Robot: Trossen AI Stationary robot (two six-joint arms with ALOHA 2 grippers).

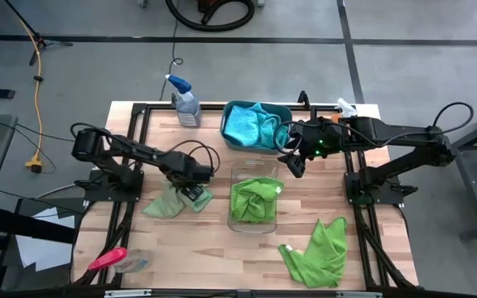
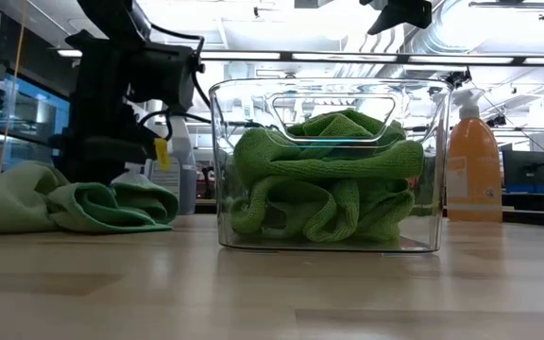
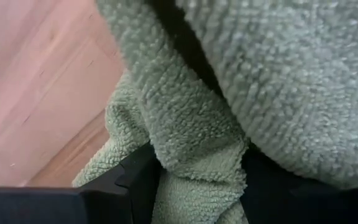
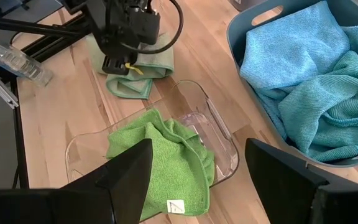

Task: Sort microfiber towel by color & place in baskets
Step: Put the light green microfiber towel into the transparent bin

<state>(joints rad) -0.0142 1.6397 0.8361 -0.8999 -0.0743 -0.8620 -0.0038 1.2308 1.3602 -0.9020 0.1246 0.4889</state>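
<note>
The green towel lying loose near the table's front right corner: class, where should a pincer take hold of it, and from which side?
Grip the raised, bunched fold near the middle of the green towel, coming straight down from above. It lies crumpled flat on the table with nothing around it, so its edges hug the wood while the creases likely stand up enough to pinch. The open right pincer is nearest.

Lime green towels, turquoise towels in teal tub, clear bin
</note>
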